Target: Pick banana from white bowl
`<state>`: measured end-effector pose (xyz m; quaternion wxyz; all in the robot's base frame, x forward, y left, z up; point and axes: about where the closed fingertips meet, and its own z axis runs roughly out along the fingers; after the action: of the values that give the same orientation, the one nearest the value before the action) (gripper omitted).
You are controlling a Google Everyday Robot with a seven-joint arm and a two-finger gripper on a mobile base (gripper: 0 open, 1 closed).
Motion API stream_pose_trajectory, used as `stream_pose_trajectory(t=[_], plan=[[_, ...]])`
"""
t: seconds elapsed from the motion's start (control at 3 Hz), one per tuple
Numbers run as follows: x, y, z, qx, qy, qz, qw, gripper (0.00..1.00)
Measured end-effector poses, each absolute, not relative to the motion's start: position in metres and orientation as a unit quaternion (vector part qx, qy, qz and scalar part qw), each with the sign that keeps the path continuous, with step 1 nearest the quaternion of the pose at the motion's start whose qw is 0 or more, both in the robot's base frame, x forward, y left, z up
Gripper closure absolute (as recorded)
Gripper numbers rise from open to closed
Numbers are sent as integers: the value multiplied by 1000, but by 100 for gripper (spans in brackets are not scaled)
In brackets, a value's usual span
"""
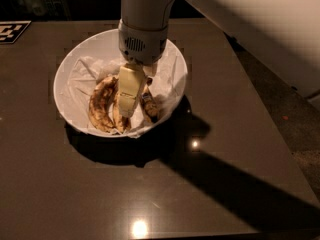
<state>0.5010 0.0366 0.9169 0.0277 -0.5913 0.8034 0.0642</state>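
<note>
The white bowl point(75, 64) stands on the dark table and is lined with crumpled white paper. Three bananas lie in it. Two broad, brown-blotched bananas point(101, 109) lie left of centre. A slimmer banana point(150, 107) with a small blue mark lies to the right, partly hidden by my gripper. My gripper point(130, 106) hangs straight down from the white arm into the bowl, its tip among the bananas, between the blotched pair and the slim one.
The white arm point(260, 24) stretches across the top right and casts a long shadow over the table's right side. A black-and-white marker tag point(10, 31) lies at the far left. The table's right edge point(270, 114) borders grey floor.
</note>
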Motion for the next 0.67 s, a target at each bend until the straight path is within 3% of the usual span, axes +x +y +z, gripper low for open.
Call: stream_pose_trajectory(t=[0.67], plan=[[503,31,906,-567,819,86,9,18]])
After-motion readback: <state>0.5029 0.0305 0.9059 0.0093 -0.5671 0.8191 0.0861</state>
